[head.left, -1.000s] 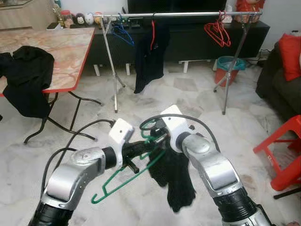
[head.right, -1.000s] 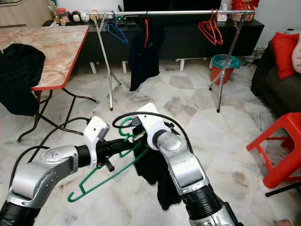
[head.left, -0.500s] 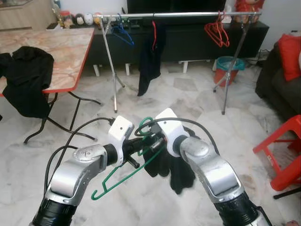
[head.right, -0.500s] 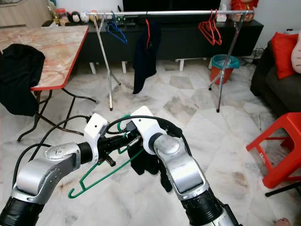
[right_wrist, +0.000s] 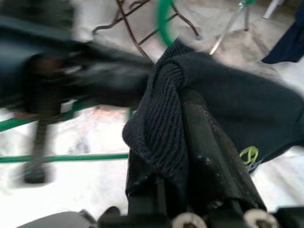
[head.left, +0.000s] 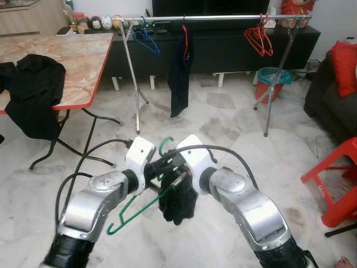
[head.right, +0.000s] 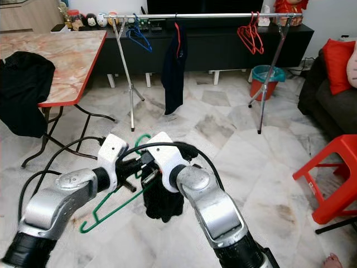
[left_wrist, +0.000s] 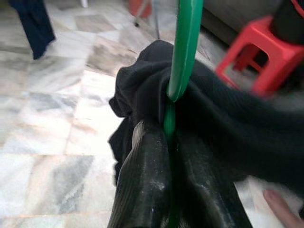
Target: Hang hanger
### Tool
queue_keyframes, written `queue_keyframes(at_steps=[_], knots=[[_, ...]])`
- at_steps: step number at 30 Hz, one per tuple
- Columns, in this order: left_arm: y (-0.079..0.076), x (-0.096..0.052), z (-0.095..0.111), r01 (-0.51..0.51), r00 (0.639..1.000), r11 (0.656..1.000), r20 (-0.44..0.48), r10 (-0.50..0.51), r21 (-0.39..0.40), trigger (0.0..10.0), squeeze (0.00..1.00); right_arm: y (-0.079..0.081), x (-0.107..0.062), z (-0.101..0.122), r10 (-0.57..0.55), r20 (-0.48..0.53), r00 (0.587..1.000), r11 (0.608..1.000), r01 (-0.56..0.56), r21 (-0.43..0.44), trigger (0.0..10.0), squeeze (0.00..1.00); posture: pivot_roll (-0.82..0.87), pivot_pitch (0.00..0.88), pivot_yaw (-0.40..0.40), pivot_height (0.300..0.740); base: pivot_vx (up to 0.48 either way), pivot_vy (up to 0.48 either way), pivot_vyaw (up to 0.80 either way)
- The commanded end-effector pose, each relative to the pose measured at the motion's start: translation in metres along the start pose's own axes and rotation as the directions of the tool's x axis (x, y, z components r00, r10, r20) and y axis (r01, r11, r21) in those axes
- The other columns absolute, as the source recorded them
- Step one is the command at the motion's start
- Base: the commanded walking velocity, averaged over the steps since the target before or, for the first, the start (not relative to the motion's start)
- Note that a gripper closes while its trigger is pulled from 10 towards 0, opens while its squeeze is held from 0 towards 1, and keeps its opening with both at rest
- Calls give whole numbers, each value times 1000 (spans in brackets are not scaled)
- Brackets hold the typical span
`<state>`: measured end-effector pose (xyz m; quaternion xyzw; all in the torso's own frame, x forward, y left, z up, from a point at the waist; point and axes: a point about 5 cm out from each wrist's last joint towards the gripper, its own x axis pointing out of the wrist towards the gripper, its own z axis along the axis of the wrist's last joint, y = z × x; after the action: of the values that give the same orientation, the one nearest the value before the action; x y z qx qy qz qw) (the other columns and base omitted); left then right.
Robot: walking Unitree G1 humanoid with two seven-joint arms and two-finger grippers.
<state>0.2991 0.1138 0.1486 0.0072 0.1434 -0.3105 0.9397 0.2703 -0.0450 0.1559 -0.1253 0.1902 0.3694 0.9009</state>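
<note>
Hangers: I count one green hanger before my chest, long axis slanting down toward my left, hook up. Left gripper is clamped on its neck. Right gripper is pinched on one black garment draped there. Right wrist view reveals a green label on the fabric. Rail carries one garment.

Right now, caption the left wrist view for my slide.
Left gripper clamps the green hanger, black garment bunched behind.
</note>
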Motion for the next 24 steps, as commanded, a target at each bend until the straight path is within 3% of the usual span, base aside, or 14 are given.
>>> queue_keyframes(at_steps=[1,7,11,12,13,17,24], knots=[[8,-1,28,-78,988,996,135,73,37,10000,0,24,-1,8,144,36,989,989,-144,-19,10000,0,-42,0,8,740,0,0,0],[-2,-1,30,-12,986,999,165,3,50,10000,0,26,-1,10,149,58,987,989,-149,-4,10000,0,-38,0,7,740,0,0,0],[-9,-1,38,16,971,999,239,-23,30,10000,0,26,0,10,111,71,991,993,-114,27,10000,0,-34,0,5,740,0,0,0],[-12,-1,38,38,971,999,234,-44,31,10000,0,22,1,11,72,82,994,996,-77,55,10000,0,-35,0,6,740,0,0,0],[-20,-2,33,118,972,991,195,-128,66,10000,0,10,3,15,-21,105,994,994,10,104,10000,0,-38,0,8,740,0,0,0],[-30,-10,21,252,958,962,115,-264,105,10000,0,-21,-1,20,-203,129,971,968,179,174,10000,0,-42,0,10,740,0,0,0],[-20,-20,19,238,962,965,107,-250,114,10000,0,-53,-8,6,-397,69,915,897,371,242,10000,0,-38,0,9,740,0,0,0]])
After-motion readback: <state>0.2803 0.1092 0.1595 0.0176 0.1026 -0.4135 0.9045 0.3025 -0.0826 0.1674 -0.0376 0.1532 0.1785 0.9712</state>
